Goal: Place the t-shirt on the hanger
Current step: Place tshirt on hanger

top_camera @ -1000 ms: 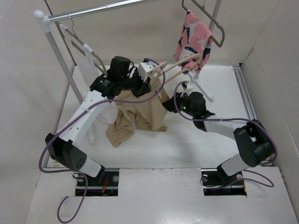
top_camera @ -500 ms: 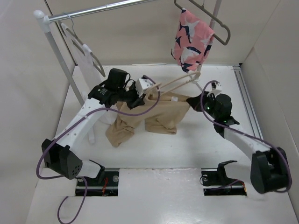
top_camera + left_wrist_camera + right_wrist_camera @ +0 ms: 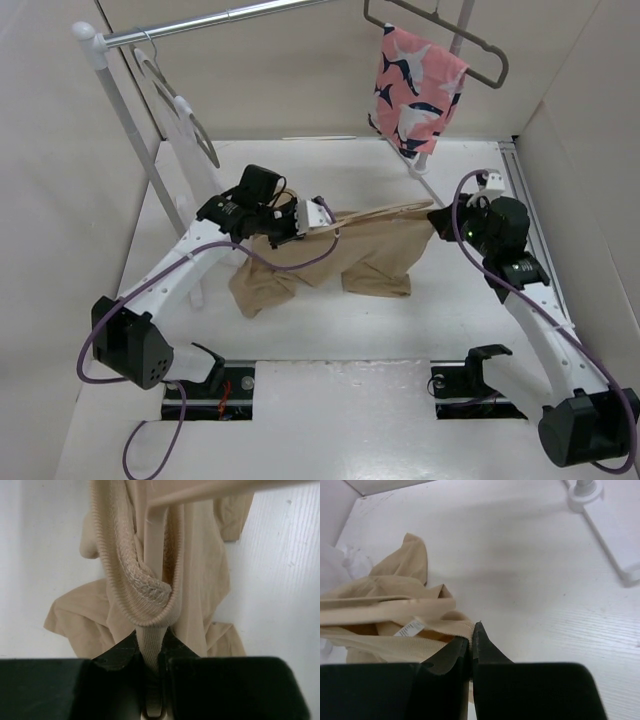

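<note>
While your left gripper (image 3: 312, 216) squeezes the hanger (image 3: 385, 212) | it lies long toward 3 o'clock | your right gripper (image 3: 441, 223), at that end, pinches the t-shirt (image 3: 372, 258).

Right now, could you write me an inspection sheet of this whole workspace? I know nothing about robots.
Surface: white table, with part of the shirt lying on it.
Job's things: tan t-shirt partly lifted, its collar looped around the beige hanger; the rest is crumpled on the table.
Clutter: pink patterned garment hanging at right; white garment hanging at left.
Grippers: left gripper shut on the hanger's hook; right gripper shut on the t-shirt's edge.
Cables: purple cables loop along both arms.
Surroundings: clothes rack; plain walls.
</note>
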